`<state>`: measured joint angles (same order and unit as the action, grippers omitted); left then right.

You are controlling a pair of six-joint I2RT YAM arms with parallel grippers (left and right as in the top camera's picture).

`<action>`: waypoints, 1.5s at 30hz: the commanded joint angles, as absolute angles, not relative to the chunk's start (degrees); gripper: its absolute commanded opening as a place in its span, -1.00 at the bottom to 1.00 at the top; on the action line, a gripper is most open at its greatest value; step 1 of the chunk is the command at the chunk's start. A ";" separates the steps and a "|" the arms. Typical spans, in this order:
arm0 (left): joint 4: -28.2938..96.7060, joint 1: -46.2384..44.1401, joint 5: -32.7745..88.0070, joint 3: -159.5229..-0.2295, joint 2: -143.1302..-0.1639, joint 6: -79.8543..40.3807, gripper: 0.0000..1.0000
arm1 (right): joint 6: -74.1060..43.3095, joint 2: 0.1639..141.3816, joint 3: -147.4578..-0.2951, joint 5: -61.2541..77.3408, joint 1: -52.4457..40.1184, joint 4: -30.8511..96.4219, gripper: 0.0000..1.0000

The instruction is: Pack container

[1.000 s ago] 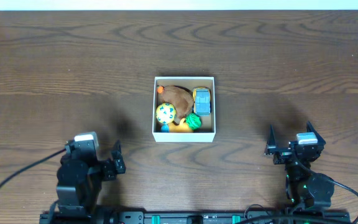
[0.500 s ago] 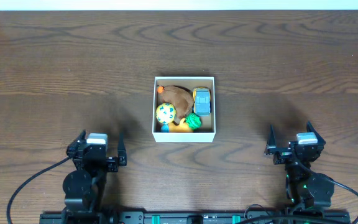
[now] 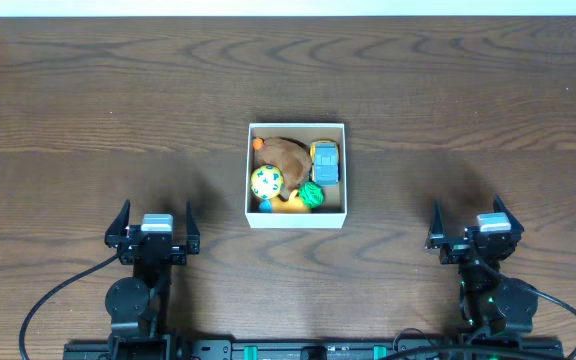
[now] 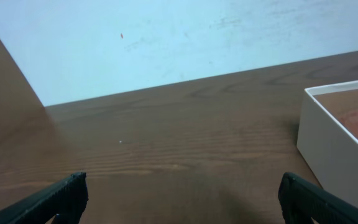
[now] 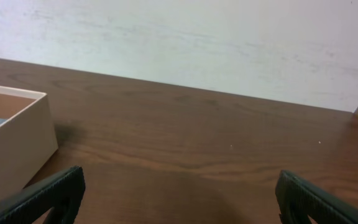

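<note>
The container (image 3: 297, 221), a small square box with white walls and a brown inside, sits mid-table. It holds a brown plush (image 3: 286, 155), a blue-grey toy car (image 3: 324, 162), a yellow-green ball (image 3: 266, 182) and a green toy (image 3: 313, 194). My left gripper (image 3: 154, 212) stands open near the front edge, left of the box and apart from it. My right gripper (image 3: 466, 212) is open at the front right. In the left wrist view the gripper (image 4: 182, 190) holds nothing and the container wall (image 4: 328, 149) shows at right. The right wrist view has the empty gripper (image 5: 179, 186) with the container (image 5: 17, 146) at left.
Dark wood table (image 3: 88, 100) runs all round the box. A pale wall (image 4: 179, 37) stands beyond the table's far edge. Black cables (image 3: 48, 300) trail from both arm bases at the front.
My left gripper has levelled from a tilt and moved slightly forward, pointing straight at the far edge. The right arm and the box have not moved.
</note>
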<state>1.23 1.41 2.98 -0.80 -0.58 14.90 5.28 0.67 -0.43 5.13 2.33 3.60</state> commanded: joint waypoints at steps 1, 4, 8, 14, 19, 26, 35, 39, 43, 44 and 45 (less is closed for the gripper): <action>4.03 1.69 2.33 -0.23 -0.10 13.19 0.96 | 6.07 0.27 -0.32 4.93 1.80 3.79 0.98; 4.03 1.69 2.35 -0.23 -0.10 12.64 0.96 | 6.09 0.27 -0.32 4.93 1.80 3.79 0.98; 4.03 1.65 2.37 -0.23 -0.10 10.96 0.96 | 6.09 0.27 -0.32 4.93 1.80 3.79 0.99; 3.97 1.69 2.37 -0.23 -0.19 9.76 0.96 | 6.07 0.27 -0.32 4.93 1.80 3.79 0.98; 3.97 1.69 2.37 -0.23 -0.34 9.78 0.96 | 6.07 0.27 -0.32 4.93 1.80 3.79 0.99; 3.97 1.69 2.37 -0.23 -0.34 9.78 0.96 | 6.09 0.27 -0.32 4.93 1.80 3.79 0.99; 3.97 1.69 2.37 -0.23 -0.34 9.76 0.96 | 6.07 0.27 -0.32 4.93 1.80 3.77 0.98; 3.97 1.69 2.37 -0.23 -0.34 9.78 0.96 | 6.07 0.27 -0.32 4.93 1.80 3.79 0.98; 3.97 1.69 2.37 -0.23 -0.34 9.78 0.96 | 6.09 0.27 -0.32 4.93 1.80 3.79 0.99; 3.97 1.69 2.37 -0.23 -0.34 9.78 0.96 | 6.07 0.27 -0.32 4.93 1.80 3.79 0.99; 3.97 1.69 2.37 -0.23 -0.34 9.78 0.96 | 6.09 0.27 -0.32 4.93 1.80 3.77 0.99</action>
